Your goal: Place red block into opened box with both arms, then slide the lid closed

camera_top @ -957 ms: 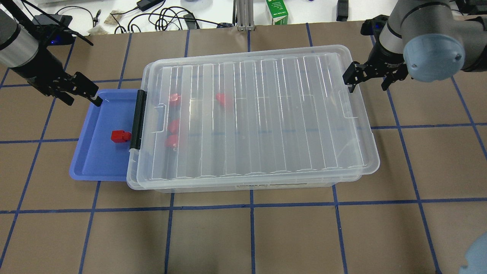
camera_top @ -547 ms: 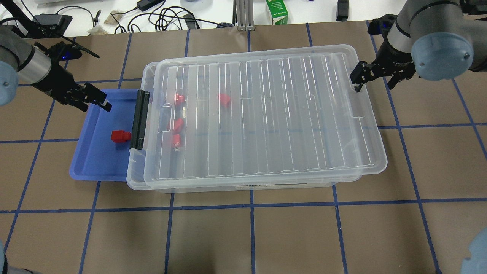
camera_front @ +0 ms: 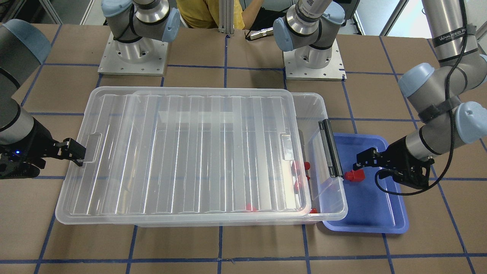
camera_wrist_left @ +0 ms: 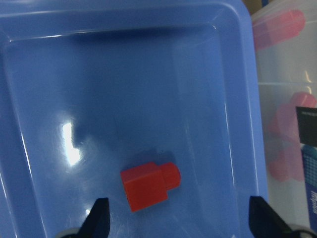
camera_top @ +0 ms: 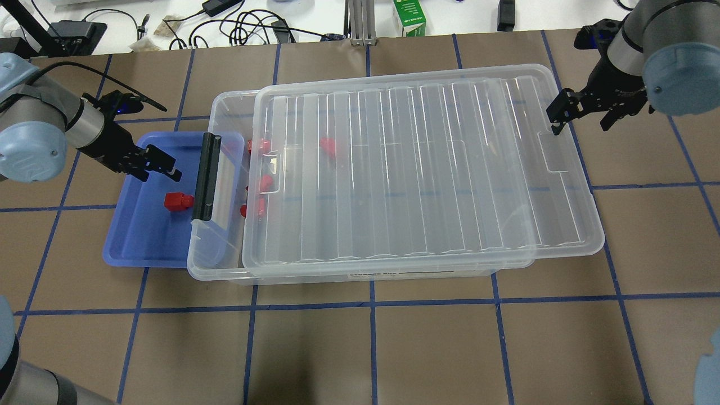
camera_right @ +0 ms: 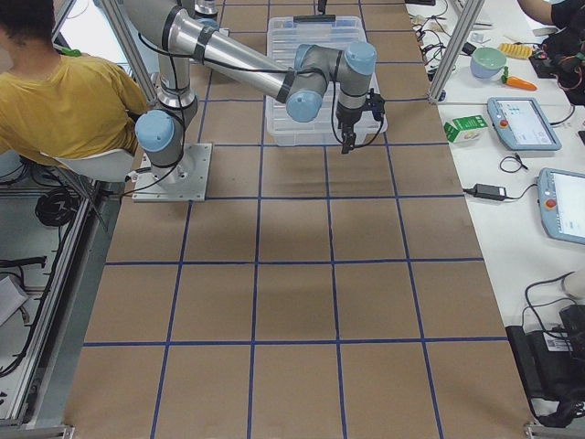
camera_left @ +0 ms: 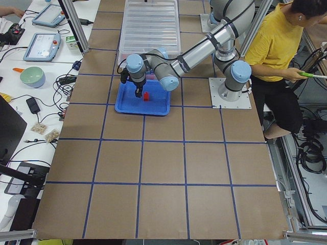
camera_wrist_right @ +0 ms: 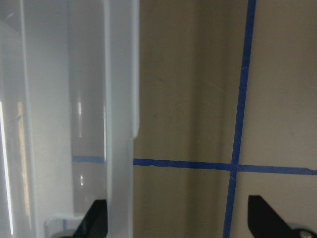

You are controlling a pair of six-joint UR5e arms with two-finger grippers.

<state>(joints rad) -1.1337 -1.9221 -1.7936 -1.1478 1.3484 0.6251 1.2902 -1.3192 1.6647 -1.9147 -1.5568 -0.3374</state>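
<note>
Plastic, small and hard - the red block (camera_wrist_left: 148, 186) looks light and rigid, with smooth faces that may skid on a glossy floor; it lies in the blue tray (camera_wrist_left: 44, 99), its round stub pointing toward the box (camera_top: 216, 269) and just beside the black bar (camera_top: 206, 175) at that short rim. The best hold is probably across two flat opposite faces of the cube; the stub is round and short, so a pinch there would likely slip. The left gripper (camera_wrist_left: 181, 223) hangs over the tray with its jaws spread wide and nothing in them; the block sits a little ahead of the fingertips and left of their middle, not touched.

Other red blocks (camera_top: 260, 147) lie inside the box near the bar end. The lid (camera_top: 422, 169) rests on the rim, offset toward the robot's right, so a strip of the box stands open at the bar end and the far short end overhangs; thin and ribbed, it should slide easily but may flex or skew if pushed off-centre. The right gripper (camera_top: 582, 115) is at that overhanging end near the notch - jaws wide, gripping nothing; whether a finger touches the edge I cannot tell.
</note>
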